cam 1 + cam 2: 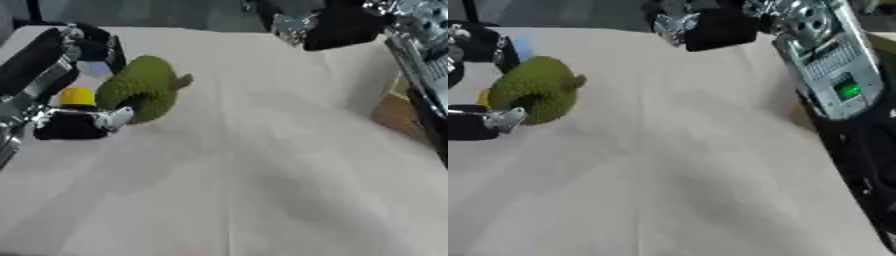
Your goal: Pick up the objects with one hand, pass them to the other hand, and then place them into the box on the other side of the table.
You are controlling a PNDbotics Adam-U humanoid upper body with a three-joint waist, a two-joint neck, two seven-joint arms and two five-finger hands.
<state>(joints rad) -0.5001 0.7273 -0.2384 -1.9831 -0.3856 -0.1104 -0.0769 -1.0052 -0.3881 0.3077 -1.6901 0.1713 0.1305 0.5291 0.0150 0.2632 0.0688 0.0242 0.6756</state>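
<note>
A green knitted thing point(140, 90), curved like a fat crescent with a small brown stem, is at the left of the white-clothed table point(262, 175). My left hand point(74, 122) comes in from the left and is curled round it, with black fingers point(92, 47) above it and the thumb below. A small yellow piece point(76, 96) shows behind the green thing, on the table beyond the hand. My right hand point(715, 27) hangs over the far middle of the table, well apart from the green thing. The green thing is held between my left fingers and thumb.
My right forearm point(833, 65), silver with a green light, runs down the right side. The cloth drops off at the table's right edge, where a brown box partly shows.
</note>
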